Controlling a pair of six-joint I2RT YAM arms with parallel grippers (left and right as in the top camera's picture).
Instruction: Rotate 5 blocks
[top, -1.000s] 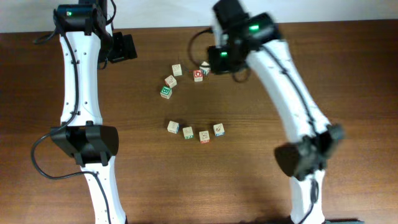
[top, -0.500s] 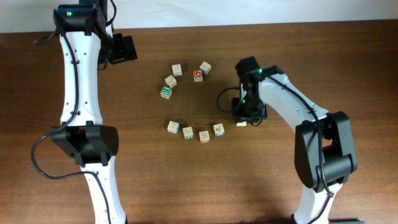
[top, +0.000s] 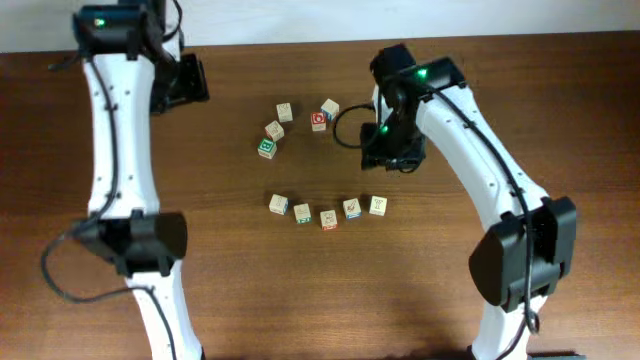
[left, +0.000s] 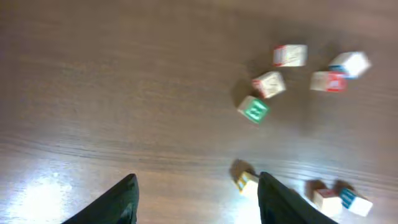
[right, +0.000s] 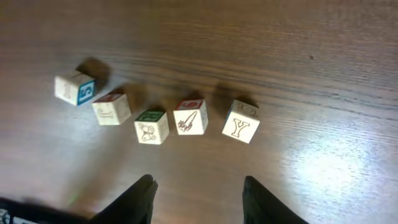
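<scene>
Five blocks (right: 190, 117) lie in a row; left tool (left: 198, 190) and right tool (right: 198, 190) stand wide, empty.

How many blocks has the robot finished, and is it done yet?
Five blocks sit in a row, the Y block at one end, so that part looks done. Right gripper and left gripper are open, holding nothing. Whether more turning is left, the pictures cannot say.
</scene>
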